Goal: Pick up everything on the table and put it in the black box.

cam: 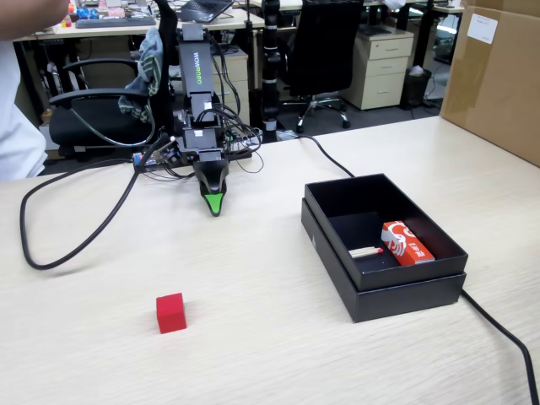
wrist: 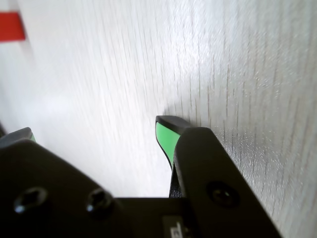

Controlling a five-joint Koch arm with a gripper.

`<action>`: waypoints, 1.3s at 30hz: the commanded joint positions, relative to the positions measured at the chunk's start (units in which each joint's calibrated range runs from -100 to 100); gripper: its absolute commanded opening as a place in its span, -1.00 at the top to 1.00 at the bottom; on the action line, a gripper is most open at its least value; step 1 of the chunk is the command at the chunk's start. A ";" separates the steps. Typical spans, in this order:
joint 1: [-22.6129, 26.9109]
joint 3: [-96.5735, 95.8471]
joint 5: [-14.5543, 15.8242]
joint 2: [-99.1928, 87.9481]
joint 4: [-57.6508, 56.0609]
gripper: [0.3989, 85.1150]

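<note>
The arm sits folded low at the far edge of the bench [cam: 278, 354], its gripper [cam: 216, 205] pointing down at the wood with the green-tipped jaws just above or on the surface. In the wrist view the gripper [wrist: 96, 131] shows two green tips with a wide strip of bare bench between them, so the jaws stand apart and hold nothing. The red cube [cam: 170, 313] rests alone toward the near edge, well apart from the arm; the wrist view catches a sliver of it [wrist: 11, 26] at the upper left. The black box [cam: 405, 291] sits open toward the right edge, with a red and white packet [cam: 407, 243] and a small pale stick-like thing [cam: 365, 251] lying inside.
</note>
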 commanded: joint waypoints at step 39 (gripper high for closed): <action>-5.13 122.47 -3.96 104.56 -52.61 -0.12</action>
